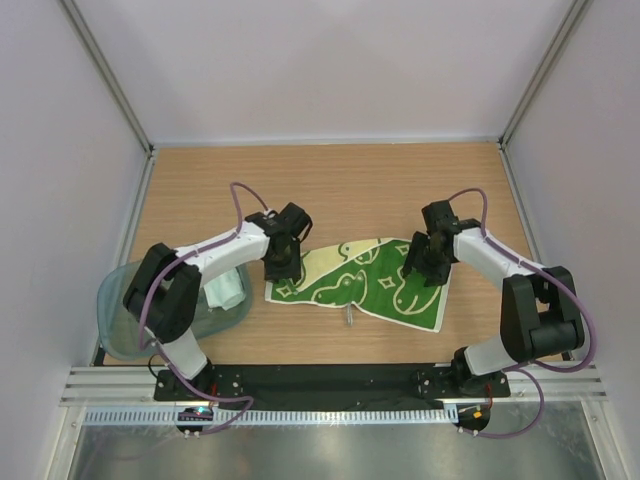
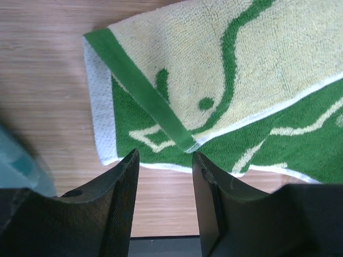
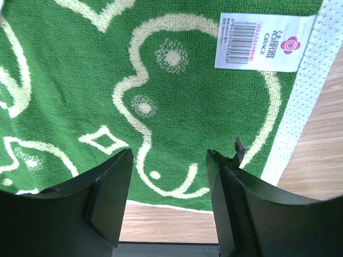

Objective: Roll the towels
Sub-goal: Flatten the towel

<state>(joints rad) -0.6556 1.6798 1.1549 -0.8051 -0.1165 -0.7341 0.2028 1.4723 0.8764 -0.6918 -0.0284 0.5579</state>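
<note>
The green doodle towel [image 1: 385,285] lies mid-frame on the surface [image 1: 350,190], left corner flopped over, my left pincer [image 2: 163,158] and right pincer [image 3: 169,155] both apart and empty above its ends (nothing gripped), so I worry an uneven pinch there will start a crooked, loose roll.
</note>
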